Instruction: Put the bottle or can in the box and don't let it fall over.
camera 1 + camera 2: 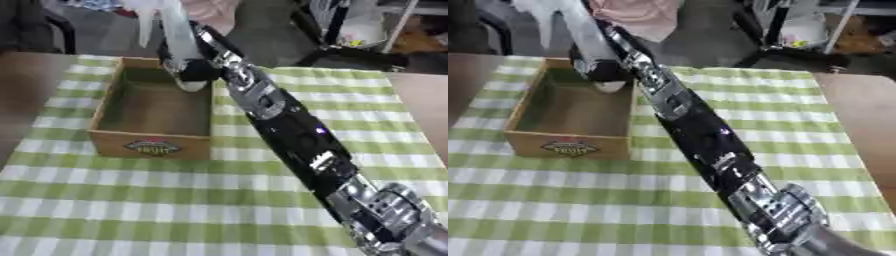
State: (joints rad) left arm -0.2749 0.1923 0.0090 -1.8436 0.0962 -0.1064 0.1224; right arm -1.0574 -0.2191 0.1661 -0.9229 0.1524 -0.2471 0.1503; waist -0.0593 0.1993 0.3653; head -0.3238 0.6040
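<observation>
Bottle [178, 37]: no bottle can be made out in either view. 1 right robot hand [194, 70] is held above the far right corner of the box, and its fingers are pale and whitish. The 1 arm [297, 135] behind it, black with silver joints, runs from the lower right corner across the table to that corner of the box. No left robot hand shows in either view.

1 wooden box stands on the left half of the table, open at the top, with 1 oval label [153, 146] on its near wall. 1 green and white checked cloth [131, 200] covers the table [424, 100], whose brown top shows at the right edge.
</observation>
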